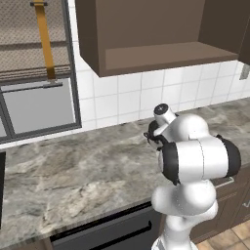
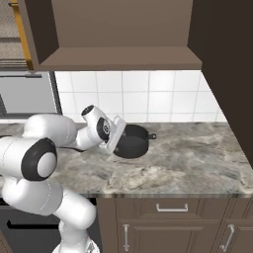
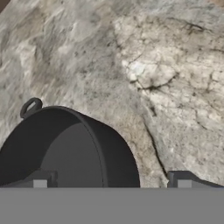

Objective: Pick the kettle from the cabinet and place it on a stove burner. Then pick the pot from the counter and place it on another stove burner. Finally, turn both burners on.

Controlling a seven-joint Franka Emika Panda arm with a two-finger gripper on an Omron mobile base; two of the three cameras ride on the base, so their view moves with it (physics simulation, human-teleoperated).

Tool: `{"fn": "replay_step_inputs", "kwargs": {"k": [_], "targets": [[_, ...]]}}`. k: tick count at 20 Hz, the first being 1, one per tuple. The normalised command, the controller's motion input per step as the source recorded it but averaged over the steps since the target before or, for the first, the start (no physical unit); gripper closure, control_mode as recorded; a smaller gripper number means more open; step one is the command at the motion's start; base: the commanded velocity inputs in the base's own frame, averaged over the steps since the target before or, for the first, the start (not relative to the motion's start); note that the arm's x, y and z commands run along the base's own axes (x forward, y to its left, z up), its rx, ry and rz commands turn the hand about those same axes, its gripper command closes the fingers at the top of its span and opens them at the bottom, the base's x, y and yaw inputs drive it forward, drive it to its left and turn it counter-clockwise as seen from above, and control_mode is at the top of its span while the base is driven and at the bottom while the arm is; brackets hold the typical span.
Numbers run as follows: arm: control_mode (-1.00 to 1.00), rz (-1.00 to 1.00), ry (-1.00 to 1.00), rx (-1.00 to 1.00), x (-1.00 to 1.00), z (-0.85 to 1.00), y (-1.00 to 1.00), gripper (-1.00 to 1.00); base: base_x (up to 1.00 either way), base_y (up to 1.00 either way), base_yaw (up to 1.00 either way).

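The pot (image 2: 132,142) is low, wide and charcoal black and sits on the marbled counter (image 2: 197,158) near the tiled wall, with one loop handle (image 2: 152,136) pointing right. My gripper (image 2: 117,141) hangs at its left rim, tilted down and open. In the hand view the pot (image 3: 65,148) lies at the lower left, and my gripper (image 3: 111,181) straddles its wall: one fingertip (image 3: 40,180) over the inside, the other fingertip (image 3: 182,180) outside over bare stone. The dark brown cabinet (image 1: 161,53) hangs above. The kettle and the stove burners are out of view.
A tall dark cabinet side (image 2: 227,74) closes the counter at the right. Brown drawer fronts (image 2: 170,210) and a dark appliance front (image 1: 107,232) lie below the counter edge. A grey framed panel (image 1: 39,105) with a yellow strap stands at the far left.
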Motion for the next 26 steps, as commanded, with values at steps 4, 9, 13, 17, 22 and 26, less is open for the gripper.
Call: {"fn": "replay_step_inputs", "kwargs": {"k": [4, 9, 13, 17, 22, 26], "targets": [[-1.00, -0.09, -0.02, 0.02, 0.04, -0.33, 0.00, -1.00, 0.00, 0.00, 0.00], [-1.00, -0.09, -0.03, 0.01, 0.05, -0.35, 0.00, -1.00, 0.00, 0.00, 0.00], [-1.00, -0.09, -0.04, 0.01, 0.09, -0.36, 0.00, -1.00, 0.00, 0.00, 0.00], [-1.00, -0.08, -0.05, 0.02, 0.14, -0.34, 0.00, -1.00, 0.00, 0.00, 0.00], [-1.00, -0.07, -0.03, 0.01, 0.12, -0.38, 0.01, -1.00, 0.00, 0.00, 0.00], [-1.00, -0.05, -0.05, 0.01, 0.03, -0.40, 0.07, -1.00, 0.00, 0.00, 0.00]]}}
